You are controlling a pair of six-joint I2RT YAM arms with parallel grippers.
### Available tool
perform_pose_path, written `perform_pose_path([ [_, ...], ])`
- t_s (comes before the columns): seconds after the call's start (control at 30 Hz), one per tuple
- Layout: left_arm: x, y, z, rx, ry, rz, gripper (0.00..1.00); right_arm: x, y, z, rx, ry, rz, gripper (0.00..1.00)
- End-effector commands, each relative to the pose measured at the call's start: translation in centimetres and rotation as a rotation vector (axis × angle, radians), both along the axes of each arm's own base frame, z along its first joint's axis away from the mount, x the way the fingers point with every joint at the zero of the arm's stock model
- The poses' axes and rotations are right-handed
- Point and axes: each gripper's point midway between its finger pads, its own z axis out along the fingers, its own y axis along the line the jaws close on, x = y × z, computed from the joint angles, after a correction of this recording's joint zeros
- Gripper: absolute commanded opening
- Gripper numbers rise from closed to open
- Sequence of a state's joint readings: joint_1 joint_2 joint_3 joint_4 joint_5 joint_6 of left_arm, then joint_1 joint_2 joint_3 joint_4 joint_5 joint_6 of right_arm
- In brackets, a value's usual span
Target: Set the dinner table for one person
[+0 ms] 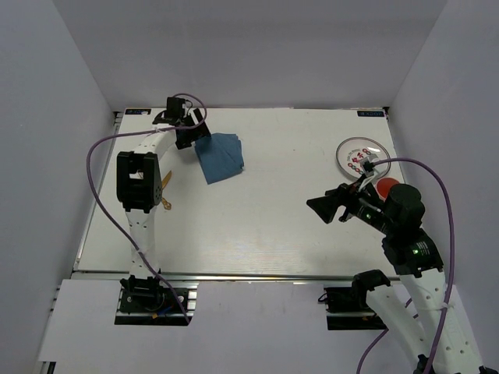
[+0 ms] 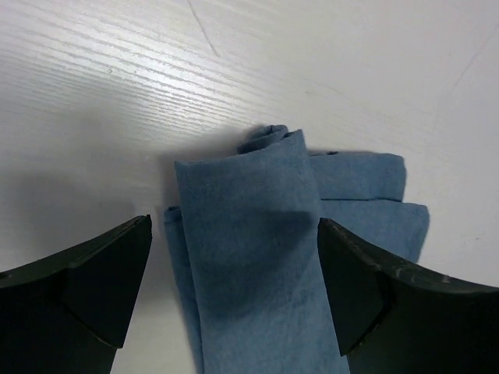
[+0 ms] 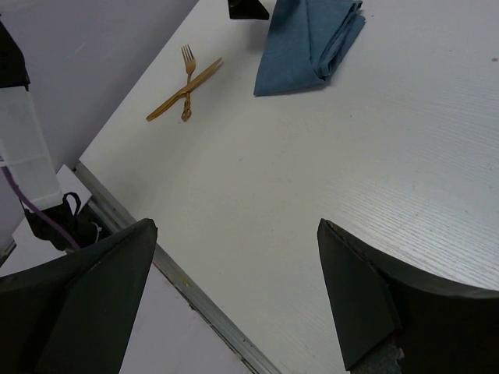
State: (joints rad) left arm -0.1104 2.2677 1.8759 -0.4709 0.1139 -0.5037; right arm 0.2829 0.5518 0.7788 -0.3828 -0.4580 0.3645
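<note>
The dinner table (image 1: 257, 226) is a large white tabletop with a metal rail along its near edge. A folded blue cloth (image 1: 220, 157) lies at the back left; it also shows in the left wrist view (image 2: 257, 257) and the right wrist view (image 3: 310, 40). My left gripper (image 1: 190, 137) is open just above the cloth's left edge, its jaws either side of a fold (image 2: 234, 273). My right gripper (image 1: 320, 209) is open and empty above the table's right middle (image 3: 234, 265). A gold fork and knife (image 3: 184, 88) lie crossed at the left (image 1: 166, 195). A white patterned plate (image 1: 359, 157) sits at the back right.
A red object (image 1: 387, 187) lies just in front of the plate, partly hidden by my right arm. The metal rail (image 3: 210, 312) runs along the table's near edge. Grey walls enclose the table on three sides.
</note>
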Motion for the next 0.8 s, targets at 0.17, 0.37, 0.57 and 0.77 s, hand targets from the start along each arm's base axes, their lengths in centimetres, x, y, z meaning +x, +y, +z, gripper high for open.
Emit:
perform_pose_path([
  [0.17,2.1,-1.1,-0.4,-0.024,-0.081,-0.082,0.90,-0.6,0.4,0.1,-0.007,-0.024,0.047,0.89],
  [0.37,3.0,-1.7,1.3,-0.042,-0.172,-0.118,0.83,-0.4,0.5,-0.8,-0.007,0.003,0.053,0.89],
  [0.57,3.5,-2.1,2.1,-0.046,-0.203,-0.151,0.70,-0.3,0.6,-1.0,-0.009,0.009,0.053,0.89],
  [0.77,3.1,-2.6,2.9,-0.066,-0.218,-0.178,0.16,-0.1,0.6,-1.0,-0.008,0.018,0.050,0.89],
])
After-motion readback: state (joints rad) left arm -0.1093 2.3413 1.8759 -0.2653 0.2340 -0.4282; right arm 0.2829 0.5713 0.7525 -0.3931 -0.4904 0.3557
